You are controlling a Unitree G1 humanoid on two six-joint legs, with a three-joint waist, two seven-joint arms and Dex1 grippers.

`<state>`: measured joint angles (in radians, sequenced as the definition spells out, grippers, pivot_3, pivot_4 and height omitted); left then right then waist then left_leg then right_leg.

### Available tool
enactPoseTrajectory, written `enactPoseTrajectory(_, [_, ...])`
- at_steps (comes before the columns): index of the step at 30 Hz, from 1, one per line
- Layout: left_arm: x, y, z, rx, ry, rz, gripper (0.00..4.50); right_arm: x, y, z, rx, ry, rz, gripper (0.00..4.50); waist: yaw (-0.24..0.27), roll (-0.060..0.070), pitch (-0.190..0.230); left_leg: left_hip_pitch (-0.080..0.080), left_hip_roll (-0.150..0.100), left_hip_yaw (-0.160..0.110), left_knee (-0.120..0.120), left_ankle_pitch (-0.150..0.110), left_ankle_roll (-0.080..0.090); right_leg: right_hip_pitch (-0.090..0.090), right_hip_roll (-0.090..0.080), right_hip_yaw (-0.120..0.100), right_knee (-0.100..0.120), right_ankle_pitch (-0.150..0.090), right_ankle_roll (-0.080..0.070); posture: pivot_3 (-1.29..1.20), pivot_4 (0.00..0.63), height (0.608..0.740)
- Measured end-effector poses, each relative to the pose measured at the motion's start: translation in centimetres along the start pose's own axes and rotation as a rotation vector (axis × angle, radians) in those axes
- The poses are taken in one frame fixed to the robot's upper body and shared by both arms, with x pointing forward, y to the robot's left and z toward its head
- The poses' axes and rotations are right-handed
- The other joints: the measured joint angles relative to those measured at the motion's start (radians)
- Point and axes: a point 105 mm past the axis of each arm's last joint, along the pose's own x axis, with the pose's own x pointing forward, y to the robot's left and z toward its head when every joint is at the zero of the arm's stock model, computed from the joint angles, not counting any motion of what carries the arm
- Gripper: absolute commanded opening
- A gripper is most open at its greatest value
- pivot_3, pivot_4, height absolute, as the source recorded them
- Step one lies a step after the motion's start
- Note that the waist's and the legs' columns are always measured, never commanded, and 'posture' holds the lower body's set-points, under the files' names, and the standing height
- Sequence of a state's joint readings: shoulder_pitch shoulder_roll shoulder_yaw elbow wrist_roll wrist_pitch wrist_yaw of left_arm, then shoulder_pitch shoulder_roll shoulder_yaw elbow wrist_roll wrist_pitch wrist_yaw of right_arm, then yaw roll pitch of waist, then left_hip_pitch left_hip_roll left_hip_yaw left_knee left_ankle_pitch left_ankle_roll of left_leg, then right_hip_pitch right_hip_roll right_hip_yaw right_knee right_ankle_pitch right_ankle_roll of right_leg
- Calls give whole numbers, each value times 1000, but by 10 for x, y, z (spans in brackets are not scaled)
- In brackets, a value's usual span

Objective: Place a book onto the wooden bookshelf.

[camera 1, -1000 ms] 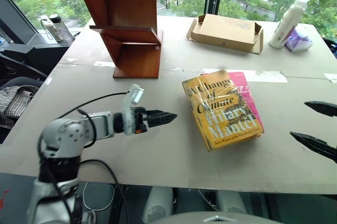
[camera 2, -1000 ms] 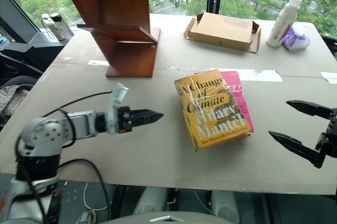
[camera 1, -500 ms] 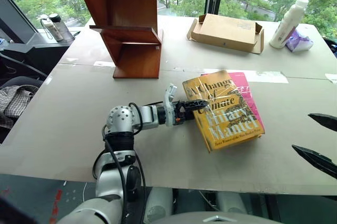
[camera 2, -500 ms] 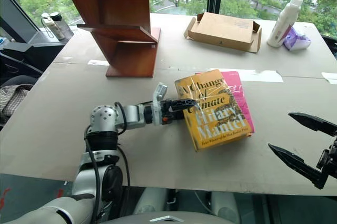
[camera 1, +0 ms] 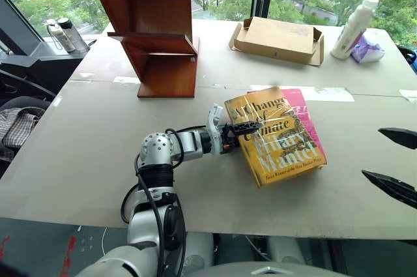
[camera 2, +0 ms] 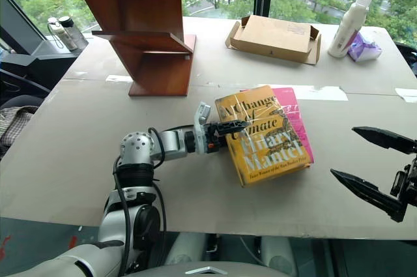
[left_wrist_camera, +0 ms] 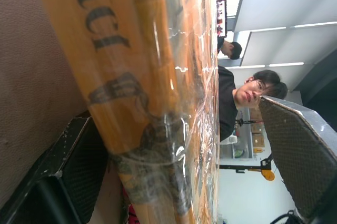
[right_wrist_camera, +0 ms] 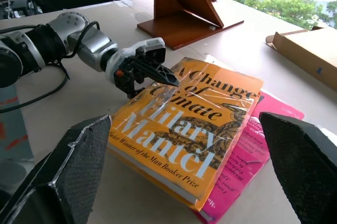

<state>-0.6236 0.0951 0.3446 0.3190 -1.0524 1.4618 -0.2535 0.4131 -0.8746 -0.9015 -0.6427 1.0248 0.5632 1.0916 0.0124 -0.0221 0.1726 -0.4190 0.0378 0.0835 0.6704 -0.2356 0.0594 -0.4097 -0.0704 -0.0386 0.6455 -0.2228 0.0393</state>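
The book (camera 1: 280, 137), thick and yellow with a glossy jacket, lies flat on the table on top of a pink book (camera 1: 306, 104). My left gripper (camera 1: 251, 130) reaches in level from the left and straddles its spine edge. One finger lies over the cover and the other sits low by the spine. In the left wrist view the spine (left_wrist_camera: 131, 76) runs between the fingers, with a gap to one finger (left_wrist_camera: 300, 161), so the jaws are open. My right gripper (camera 2: 345, 153) hovers open to the right of the book. The wooden bookshelf (camera 1: 159, 36) stands at the back left.
A flat cardboard box (camera 1: 277, 39) lies at the back of the table, with a white bottle (camera 1: 355, 19) and a purple packet (camera 1: 368, 49) to its right. Two small bottles (camera 1: 62, 36) stand on a ledge far left. A person (left_wrist_camera: 247, 92) shows past the book.
My left arm has swung right from open table to the book's spine edge, and its fingers now straddle that edge. The right gripper has stayed almost still.
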Motion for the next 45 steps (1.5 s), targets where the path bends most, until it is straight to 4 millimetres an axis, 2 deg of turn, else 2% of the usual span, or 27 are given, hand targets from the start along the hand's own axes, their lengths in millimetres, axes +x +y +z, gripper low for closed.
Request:
enactPoseTrajectory(4, [-7, -1, 3, -2, -9, -9, 1154, 5, -9, 2, 7, -11, 59, 4500, 2, 0, 0, -2, 0, -2, -1, 0, 0, -1, 1, -1, 0, 0, 0, 0, 150, 733])
enactPoseTrajectory(7, [-19, -2, 7, 16, -40, -8, 564, 6, -13, 1, 22, -17, 86, 4500, 2, 0, 0, -3, 0, -2, 0, 0, 0, -1, 1, -1, -1, 0, 0, 0, 150, 733])
enactPoseTrajectory(10, [-39, -3, 6, 42, -75, 1, 508, 9, -20, -5, 48, -23, 92, 4500, 0, 0, 0, -5, 0, -2, 0, 0, 0, -2, -1, 0, -1, 0, 0, 0, 150, 733])
enactPoseTrajectory(12, [-55, -10, 10, 103, -99, 11, 508, 12, -22, -6, 52, -31, 96, 4500, 1, -1, 1, -6, 0, -4, 0, 0, 0, -3, 0, -1, -1, 0, 0, 0, 150, 733])
enactPoseTrajectory(14, [-76, -29, 20, 226, -132, 24, 508, 15, -25, -6, 52, -46, 104, 4500, 2, -1, 1, -7, 0, -6, 1, 0, 0, -3, 0, -2, -1, 0, 0, 0, 150, 733])
enactPoseTrajectory(17, [-88, -51, 30, 352, -147, 25, 508, 17, -29, -7, 53, -56, 105, 4500, 8, 0, 1, -9, 0, -8, 2, 1, -1, -3, 0, -4, -1, 0, 0, 0, 150, 733])
enactPoseTrajectory(20, [-98, -108, 50, 650, -129, 32, 508, 21, -38, -4, 40, -89, 100, 4500, 8, -3, 2, -13, -1, -9, 6, 1, -1, -4, 2, -6, -1, 0, 0, 0, 150, 733])
enactPoseTrajectory(22, [-106, -174, 64, 1100, -173, 67, 508, 20, -49, 1, 17, -127, 77, 4500, 6, 0, 1, -11, -3, -4, 4, 1, -1, -3, 1, -6, -3, 0, 0, 0, 150, 733])
enactPoseTrajectory(23, [-107, -184, 64, 1181, -179, 76, 508, 20, -51, 2, 16, -134, 71, 4500, 5, 1, 0, -10, -4, -4, 3, 1, -2, -3, 0, -5, -4, 0, 0, 0, 150, 733])
enactPoseTrajectory(27, [-98, -220, 87, 1869, -168, 220, 508, 23, -64, 5, 17, -187, 52, 4500, 7, 3, 1, -11, -6, -2, -1, 2, -2, -6, 1, -4, -5, 0, 0, 0, 150, 733])
enactPoseTrajectory(29, [-98, -235, 93, 2074, -159, 255, 508, 23, -68, 7, 4, -199, 47, 4500, 8, 3, 1, -12, -5, -2, -1, 1, -1, -6, 1, -4, -5, 0, 0, 0, 150, 733])
enactPoseTrajectory(31, [-106, -255, 106, 2338, -105, 390, 508, 26, -71, 7, -7, -209, 54, 4500, 6, 2, 2, -13, -5, -1, -1, 0, 1, -8, 2, -4, -5, 0, 1, 0, 150, 733])
enactPoseTrajectory(34, [-126, -274, 122, 2517, -68, 561, 508, 27, -72, 3, -8, -219, 52, 4500, 2, 3, 2, -12, -5, 1, -1, 0, 1, -8, 3, -2, -4, 0, 7, 0, 150, 733])
enactPoseTrajectory(37, [-135, -276, 137, 2563, 11, 691, 508, 32, -73, 8, -30, -242, 64, 4500, 2, 3, 2, -12, -4, 1, 0, 0, 1, -8, 4, -2, -4, 0, 8, 0, 150, 733])
enactPoseTrajectory(40, [-149, -259, 158, 2513, 160, 878, 508, 37, -74, 10, -49, -258, 75, 4500, 2, 3, 3, -12, -3, 1, 0, 0, 1, -8, 4, -2, -3, -2, 12, 0, 150, 733])
enactPoseTrajectory(43, [-170, -219, 183, 2332, 349, 1076, 508, 40, -75, 8, -47, -274, 77, 4500, 2, 3, 3, -12, -1, 2, 1, 0, 1, -9, 6, -2, -2, -2, 12, 0, 150, 733])
enactPoseTrajectory(44, [-173, -205, 189, 2274, 405, 1101, 508, 43, -74, 7, -43, -273, 85, 4500, 2, 3, 3, -13, -1, 2, 1, 0, 1, -9, 6, -2, -2, -2, 12, 0, 150, 733])
enactPoseTrajectory(45, [-167, -196, 191, 2254, 444, 1098, 508, 44, -74, 7, -44, -278, 88, 4500, 3, 2, 4, -13, -1, 2, 2, 0, 1, -10, 6, -2, -1, -2, 12, 0, 150, 733])
